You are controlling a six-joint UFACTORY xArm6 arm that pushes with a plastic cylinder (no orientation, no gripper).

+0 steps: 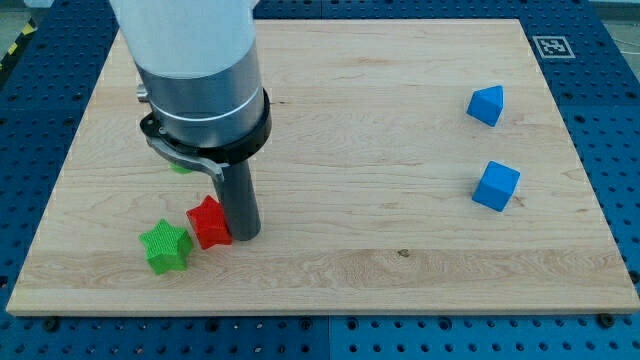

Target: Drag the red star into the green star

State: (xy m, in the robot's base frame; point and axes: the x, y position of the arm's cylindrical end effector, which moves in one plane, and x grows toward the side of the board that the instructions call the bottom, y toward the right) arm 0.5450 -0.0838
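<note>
The red star point(208, 222) lies on the wooden board at the view's lower left. The green star point(165, 246) lies just to its lower left, its point almost touching the red star. My tip point(245, 233) rests on the board right against the red star's right side. A small bit of another green block point(180, 168) peeks out from under the arm's body, above the red star; its shape is hidden.
Two blue blocks lie at the view's right: one point(486, 104) near the top right and a blue cube point(496, 186) below it. The arm's grey and white body point(195, 80) covers the board's upper left. The board's bottom edge point(320, 312) runs close below the stars.
</note>
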